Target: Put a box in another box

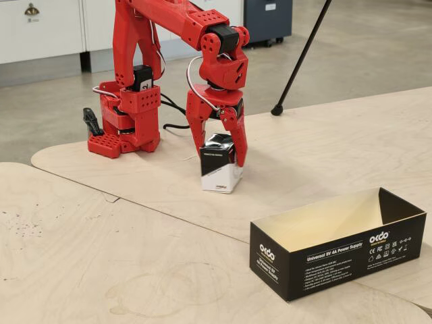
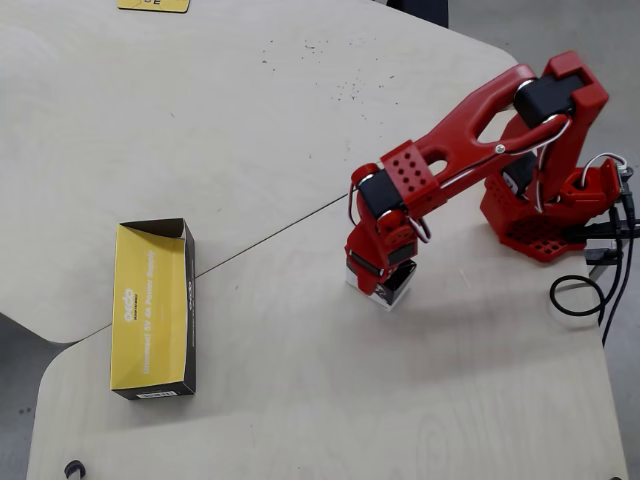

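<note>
The small box [image 1: 221, 177], black on top and white below, stands on the plywood table in front of the arm's base. My red gripper [image 1: 221, 154] comes down over it, one finger against each side of its black top, and appears shut on it. From overhead the gripper [image 2: 381, 278] covers most of the small box [image 2: 397, 289]. The long low black box [image 1: 337, 256] lies open-topped, pale inside, at the front right of the fixed view, well apart from the gripper. In the overhead view this long box [image 2: 188, 300] is at the left.
The red arm base [image 1: 125, 128] stands behind the small box, with a black cable [image 2: 580, 300] coiled beside it. A dark tripod leg [image 1: 300, 57] stands on the table near its far edge. A seam [image 2: 270, 235] runs between the two table boards.
</note>
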Available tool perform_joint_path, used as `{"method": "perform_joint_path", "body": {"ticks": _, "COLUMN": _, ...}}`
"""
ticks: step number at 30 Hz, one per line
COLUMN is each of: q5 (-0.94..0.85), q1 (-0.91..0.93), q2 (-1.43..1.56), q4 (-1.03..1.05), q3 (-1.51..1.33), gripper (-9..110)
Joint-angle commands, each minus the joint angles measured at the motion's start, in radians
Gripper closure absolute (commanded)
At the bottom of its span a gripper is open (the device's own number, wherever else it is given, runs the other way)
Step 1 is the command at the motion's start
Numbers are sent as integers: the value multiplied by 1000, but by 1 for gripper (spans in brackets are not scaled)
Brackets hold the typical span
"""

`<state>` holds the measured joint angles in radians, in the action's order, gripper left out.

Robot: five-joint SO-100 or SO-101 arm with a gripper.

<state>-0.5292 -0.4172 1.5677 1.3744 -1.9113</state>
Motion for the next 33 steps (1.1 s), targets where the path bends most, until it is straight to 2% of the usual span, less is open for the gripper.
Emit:
{"method": "perform_joint_path", "body": {"ticks": 1, "q5": 18, "q1": 23, "q2": 40, "q4": 54, "q3": 67, "gripper": 82}}
{"method": "perform_joint_path", "body": {"ticks": 5, "q5": 43, "q1": 83, "q2": 31, "q4": 172, "q3": 298, "gripper": 86}}
{"method": "perform_joint_path", "body": {"ticks": 10, "q5": 75, "q1": 138, "q2": -120, "q4": 333, "q3": 767, "gripper": 86}}
{"method": "perform_joint_path", "body": {"ticks": 15, "q5": 149, "q1": 126, "q2": -276, "q4": 370, "q3": 1134, "gripper": 86}}
{"method": "perform_joint_path", "body": {"ticks": 21, "q5": 238, "q1": 140, "q2": -402, "q4": 252, "q3": 1327, "gripper": 87}}
{"method": "perform_joint_path", "body": {"ticks": 33, "q5": 336, "q1": 161, "q2": -558, "q4": -127, "q3": 1338, "gripper": 87}}
